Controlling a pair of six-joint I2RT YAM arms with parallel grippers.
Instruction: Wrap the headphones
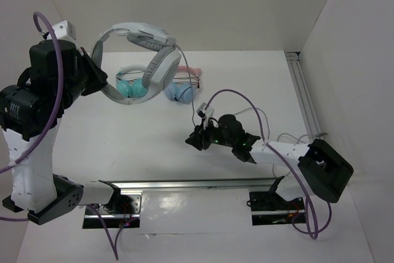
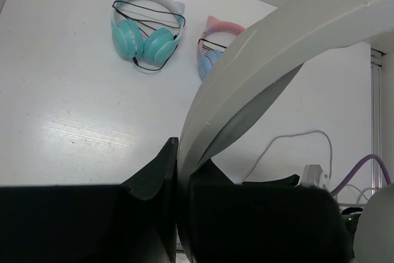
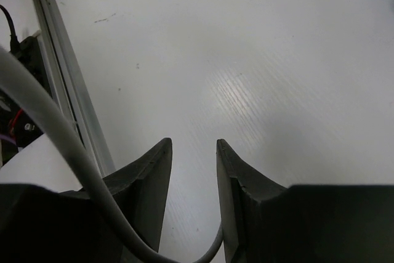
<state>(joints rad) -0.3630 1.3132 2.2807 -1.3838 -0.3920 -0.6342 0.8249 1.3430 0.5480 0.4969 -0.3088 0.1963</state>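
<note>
The large light grey headphones hang in the air over the back left of the table. My left gripper is shut on their wide band, which runs up between the fingers in the left wrist view. One grey-padded ear cup hangs below the band. Their thin grey cable drops from the cup toward my right gripper. That gripper sits low over the middle of the table with its jaws apart and a grey cable between them. The cable crosses its left finger; I cannot tell whose it is.
A smaller teal pair and a blue pair with a pink band lie at the back of the table, below the raised headphones, both also in the left wrist view. A metal rail runs along the right edge.
</note>
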